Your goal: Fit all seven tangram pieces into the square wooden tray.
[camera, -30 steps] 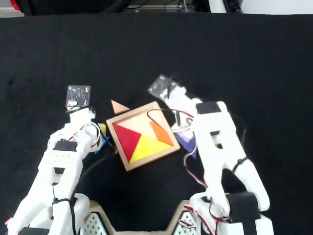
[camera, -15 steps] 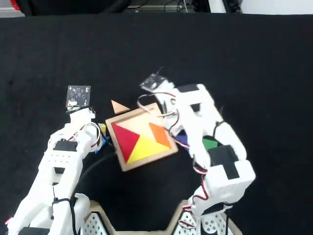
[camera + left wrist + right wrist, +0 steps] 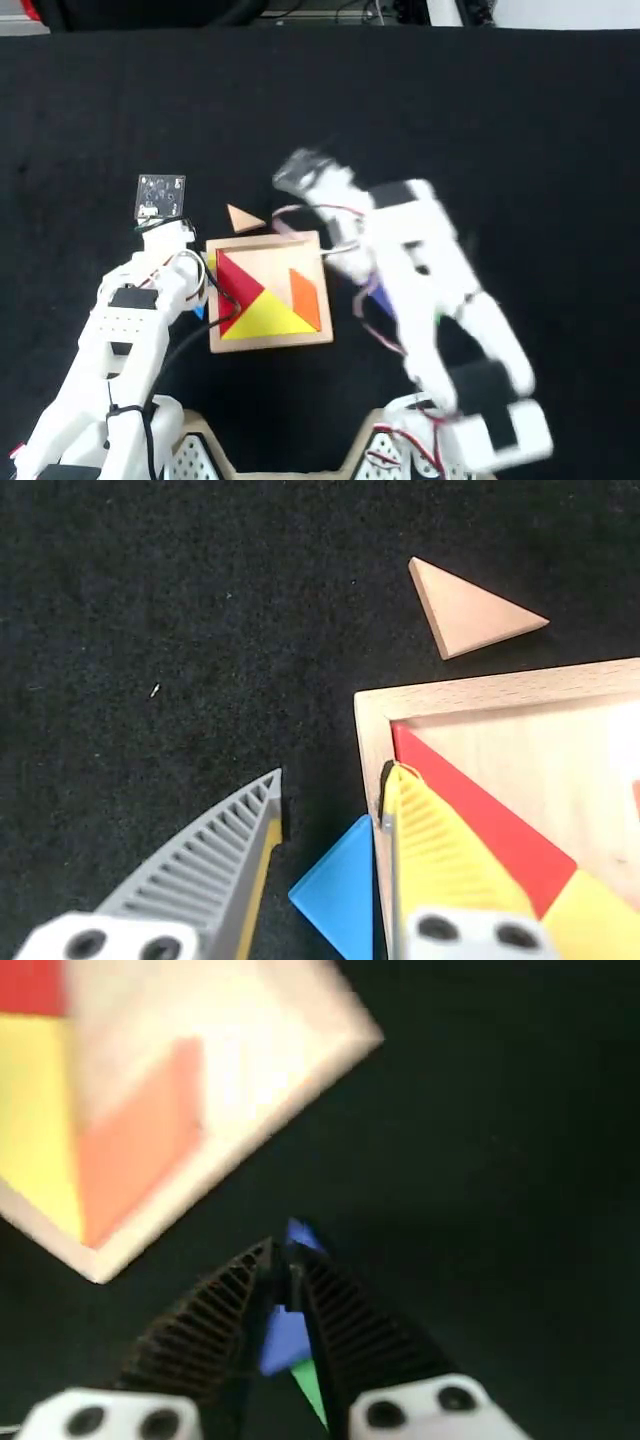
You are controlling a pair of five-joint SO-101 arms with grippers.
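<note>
The square wooden tray (image 3: 325, 338) lies at mid-table with a red triangle (image 3: 235, 280), a yellow triangle (image 3: 262, 318) and an orange piece (image 3: 305, 298) inside. A small wooden triangle (image 3: 243, 217) rests on the cloth beyond it. My left gripper (image 3: 335, 775) is open at the tray's left corner (image 3: 368, 715), one finger over the red triangle (image 3: 470, 800), with a light blue triangle (image 3: 340, 895) under the gap. My right gripper (image 3: 287, 1255) is shut just off the tray's right edge (image 3: 250, 1130), above a dark blue piece (image 3: 283, 1340) and a green piece (image 3: 312, 1395).
Black cloth covers the table. In the high view the dark blue piece (image 3: 380, 298) lies right of the tray, partly under the right arm. A small square circuit board (image 3: 160, 196) sits on the left arm. The arms' bases stand at the front edge.
The tray has turned from a diamond stance to square with the table and slid left. The right arm swung across the tray's right side. The left arm has kept still.
</note>
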